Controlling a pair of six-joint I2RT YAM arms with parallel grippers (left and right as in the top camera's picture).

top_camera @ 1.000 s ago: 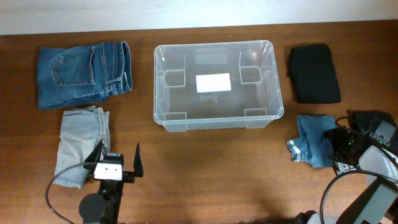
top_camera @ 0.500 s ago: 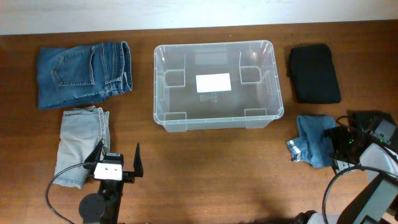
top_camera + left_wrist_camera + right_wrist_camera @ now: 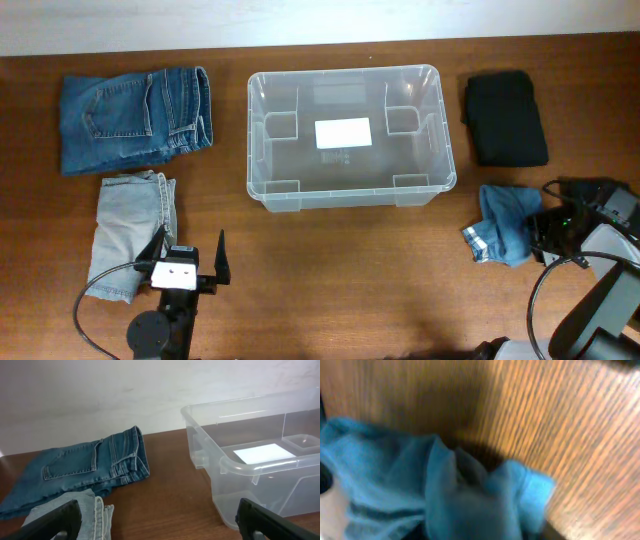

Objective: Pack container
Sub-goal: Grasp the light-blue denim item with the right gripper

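The container (image 3: 345, 72) is a clear rectangular bin with a white label on its base, standing at the table's middle back with nothing in it. Its rim (image 3: 235, 465) also shows in the left wrist view. A crumpled blue garment (image 3: 503, 235) lies right of it. My right gripper (image 3: 546, 234) sits at the garment's right edge, closing on a bunched fold. That blue garment (image 3: 420, 490) covers the lower left of the right wrist view and hides the jaws. My left gripper (image 3: 190, 252) stands open near the front left, holding nothing, beside folded light grey-blue jeans (image 3: 130, 235).
Folded dark blue jeans (image 3: 135, 118) lie at the back left and show as dark blue jeans (image 3: 85, 467) in the left wrist view, with the light jeans (image 3: 85, 510) in front. A folded black garment (image 3: 505, 117) lies at the back right. A pale wall runs behind the table.
My right gripper is closing on the blue garment, whose right edge has bunched up and pulled toward the gripper. The left arm has not moved.
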